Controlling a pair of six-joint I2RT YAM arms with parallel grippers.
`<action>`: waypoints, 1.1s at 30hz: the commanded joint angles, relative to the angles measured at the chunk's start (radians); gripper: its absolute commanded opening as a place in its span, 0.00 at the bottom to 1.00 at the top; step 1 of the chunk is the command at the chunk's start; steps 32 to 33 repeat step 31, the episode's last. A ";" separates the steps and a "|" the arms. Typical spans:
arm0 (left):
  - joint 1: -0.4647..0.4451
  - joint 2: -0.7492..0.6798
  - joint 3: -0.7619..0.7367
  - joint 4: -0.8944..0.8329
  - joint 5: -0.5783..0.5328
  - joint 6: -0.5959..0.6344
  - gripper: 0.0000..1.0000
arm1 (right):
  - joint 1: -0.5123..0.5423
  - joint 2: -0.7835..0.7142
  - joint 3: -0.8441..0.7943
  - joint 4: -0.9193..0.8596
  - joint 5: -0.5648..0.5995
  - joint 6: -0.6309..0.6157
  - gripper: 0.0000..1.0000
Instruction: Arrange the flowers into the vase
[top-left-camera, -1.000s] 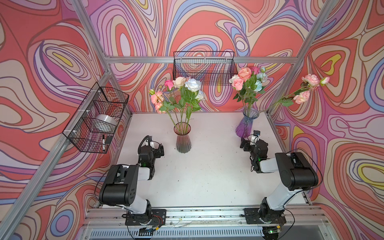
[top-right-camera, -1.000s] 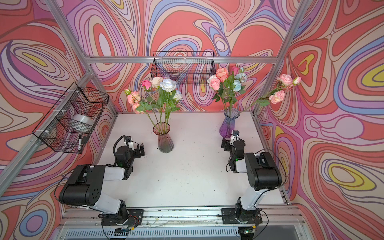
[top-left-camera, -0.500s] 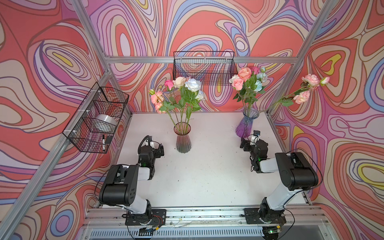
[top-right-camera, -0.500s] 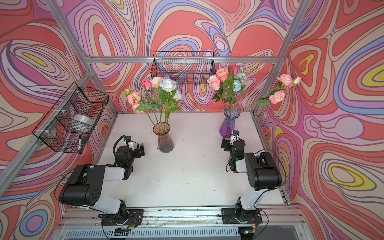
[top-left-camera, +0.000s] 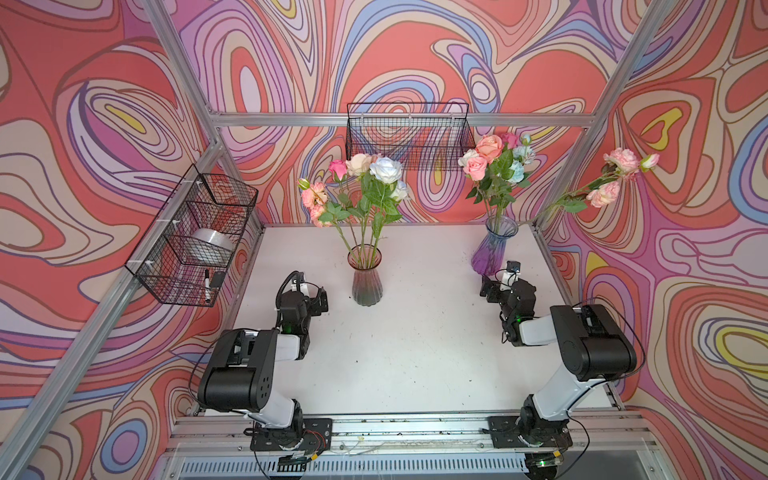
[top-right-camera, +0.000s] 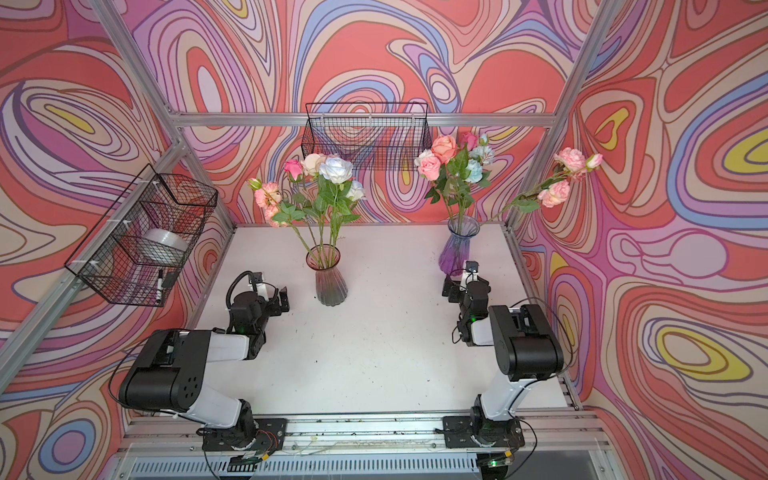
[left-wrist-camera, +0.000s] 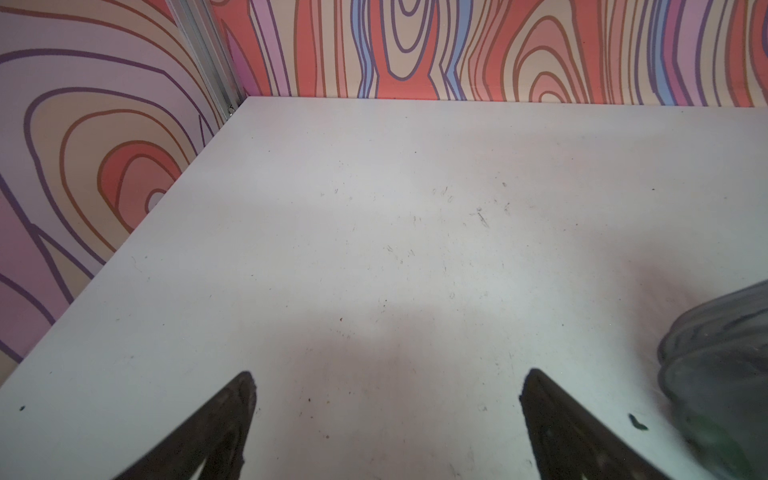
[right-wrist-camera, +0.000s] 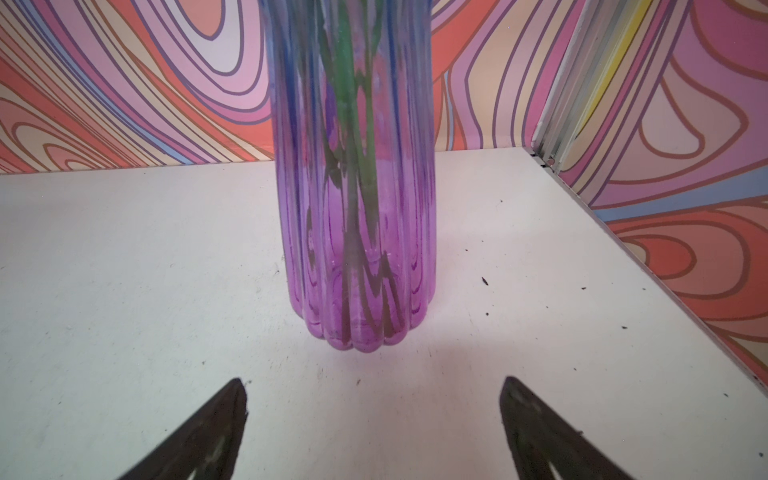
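Flowers (top-left-camera: 376, 183): you had every stem standing in a vase and none on the table (top-left-camera: 415, 332); one spray (top-left-camera: 621, 160) leaned far out of the purple vase (top-left-camera: 492, 255).
Handling: probably light, with thin springy stems and soft blooms; bare stem below the leaves was your best hold.
Count: two vases, the purple vase and the smoky pink vase (top-left-camera: 365, 284); two bunches; roughly a dozen blooms.
Left gripper (left-wrist-camera: 386, 388): fingers wide apart, empty.
Right gripper (right-wrist-camera: 374, 388): likewise, facing the purple vase.
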 joint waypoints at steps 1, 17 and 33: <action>0.003 0.001 0.008 0.003 0.009 0.018 1.00 | 0.001 -0.010 -0.007 -0.012 -0.002 0.002 0.98; 0.003 -0.001 0.007 0.004 0.009 0.016 1.00 | 0.001 -0.010 -0.008 -0.010 -0.002 0.002 0.98; 0.003 0.000 0.005 0.004 0.009 0.017 1.00 | 0.000 -0.012 -0.012 -0.002 0.002 0.001 0.98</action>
